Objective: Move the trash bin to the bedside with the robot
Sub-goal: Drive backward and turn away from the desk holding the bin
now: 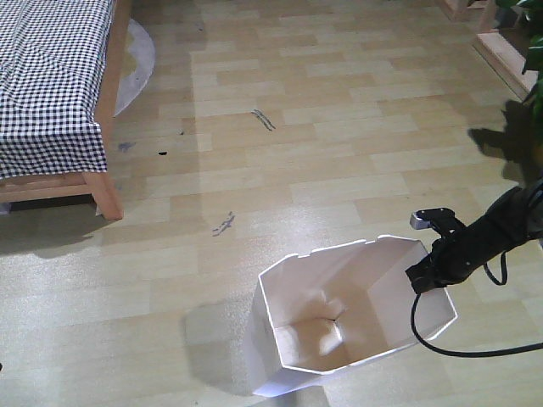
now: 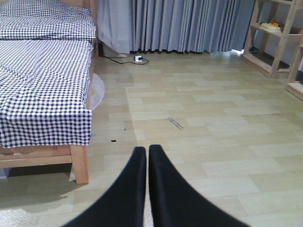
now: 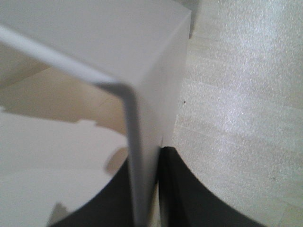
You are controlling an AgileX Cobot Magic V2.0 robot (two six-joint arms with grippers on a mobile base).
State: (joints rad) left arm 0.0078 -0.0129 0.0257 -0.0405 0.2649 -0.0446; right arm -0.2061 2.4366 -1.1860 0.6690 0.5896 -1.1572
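The trash bin [image 1: 356,292] is held up off the floor [image 1: 339,127] near the front, with the bed [image 1: 51,85] well apart behind it to the left, a shelf [image 1: 502,52] far behind right, and the right end effector [image 1: 422,273] astride its right rim.

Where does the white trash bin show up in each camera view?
Front view: trash bin lower centre-right, right gripper on its right rim.
Left wrist view: not in it.
Right wrist view: its wall fills left and centre, up close.
Shared landmark: checked bed, top left in front view, left side in left wrist view.
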